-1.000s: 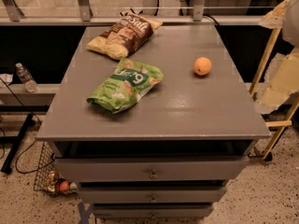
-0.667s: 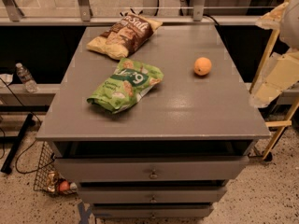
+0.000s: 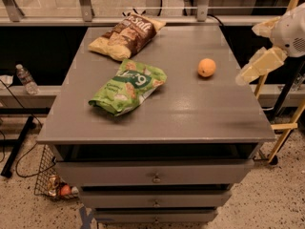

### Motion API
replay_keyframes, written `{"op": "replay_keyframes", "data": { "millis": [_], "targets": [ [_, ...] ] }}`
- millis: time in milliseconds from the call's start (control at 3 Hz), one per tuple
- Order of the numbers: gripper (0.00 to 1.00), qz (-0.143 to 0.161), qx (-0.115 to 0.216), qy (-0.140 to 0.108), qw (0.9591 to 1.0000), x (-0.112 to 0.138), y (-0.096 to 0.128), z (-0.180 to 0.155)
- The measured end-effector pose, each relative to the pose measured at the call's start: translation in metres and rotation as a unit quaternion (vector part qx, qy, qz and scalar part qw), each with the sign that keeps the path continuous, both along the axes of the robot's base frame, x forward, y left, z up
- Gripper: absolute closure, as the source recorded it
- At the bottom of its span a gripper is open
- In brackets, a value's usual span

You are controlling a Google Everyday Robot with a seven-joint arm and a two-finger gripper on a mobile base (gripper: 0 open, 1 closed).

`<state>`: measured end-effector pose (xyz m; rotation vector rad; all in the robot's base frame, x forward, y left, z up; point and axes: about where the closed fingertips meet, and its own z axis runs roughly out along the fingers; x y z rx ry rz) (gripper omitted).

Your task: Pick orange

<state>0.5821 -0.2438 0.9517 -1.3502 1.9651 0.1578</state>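
**Pincer off to the right, orange waiting on the tabletop**

In the camera view, the pincer (image 3: 248, 51) hung in the air beyond the right edge of the tabletop (image 3: 190, 113). Its two cream fingers (image 3: 259, 65) were spread wide and held nothing. The orange (image 3: 207, 67) sat alone on the right half, toward the back, near that edge and well apart from the green snack bag (image 3: 127, 86) and the brown chip bag (image 3: 126, 35). The main risk, as I judged it, lay in the fruit's roundness: a finger touching it off-centre could have sent it rolling across the smooth grey surface, perhaps over the right edge. Coming down too low could also have jammed the fingertips against the tabletop.
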Motion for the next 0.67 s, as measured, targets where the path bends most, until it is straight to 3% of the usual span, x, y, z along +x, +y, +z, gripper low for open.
{"op": "replay_keyframes", "data": {
  "millis": [333, 667],
  "targets": [
    [0.00, 0.003, 0.031, 0.034, 0.9989, 0.037, 0.014, -0.032],
    [0.00, 0.014, 0.041, 0.064, 0.9970, 0.056, 0.034, -0.060]
  ]
}}
